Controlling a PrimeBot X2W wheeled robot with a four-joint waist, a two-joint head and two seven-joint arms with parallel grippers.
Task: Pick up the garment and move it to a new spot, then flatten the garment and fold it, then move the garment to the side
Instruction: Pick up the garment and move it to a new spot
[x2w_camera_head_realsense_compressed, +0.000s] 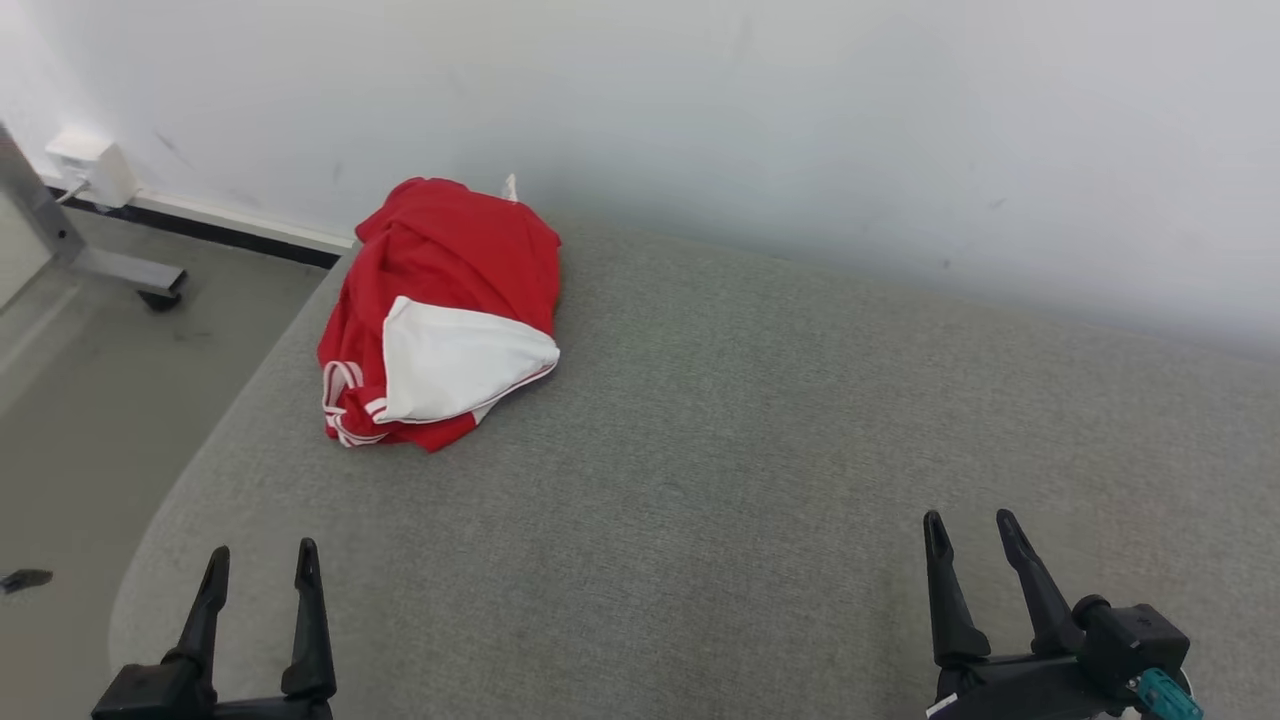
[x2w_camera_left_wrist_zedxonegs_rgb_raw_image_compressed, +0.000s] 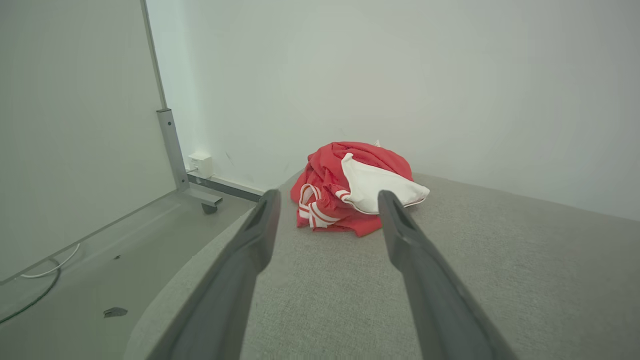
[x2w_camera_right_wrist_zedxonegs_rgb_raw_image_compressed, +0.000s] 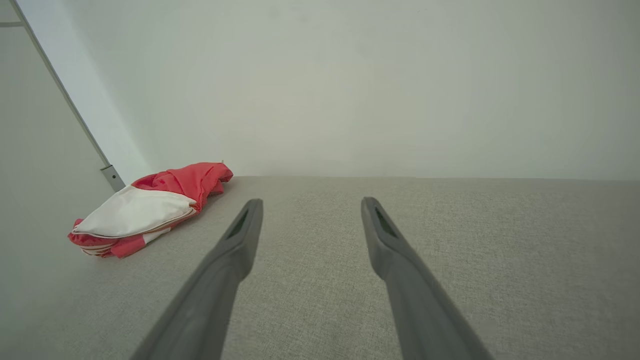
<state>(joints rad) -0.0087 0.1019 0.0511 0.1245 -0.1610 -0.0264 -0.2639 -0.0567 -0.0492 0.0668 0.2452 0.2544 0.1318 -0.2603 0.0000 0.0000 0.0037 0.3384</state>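
Garment (x2w_camera_head_realsense_compressed: 440, 300): bunched red-and-white heap; we should pinch a top fold.
Left gripper (x2w_camera_head_realsense_compressed: 262, 548): apart, nearer; we lead here.
Right gripper (x2w_camera_head_realsense_compressed: 969, 516): apart, empty.

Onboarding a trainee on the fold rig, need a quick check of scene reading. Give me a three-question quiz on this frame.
1. True or false: the garment lies spread flat on the grey padded surface.
2. Which gripper is nearer the garment? A) left gripper B) right gripper C) both equally near
3. Fill in: both grippers' jaws stand ___ and hold nothing.

Key: 1 false, it is bunched in a heap near the wall; 2 A; 3 open.
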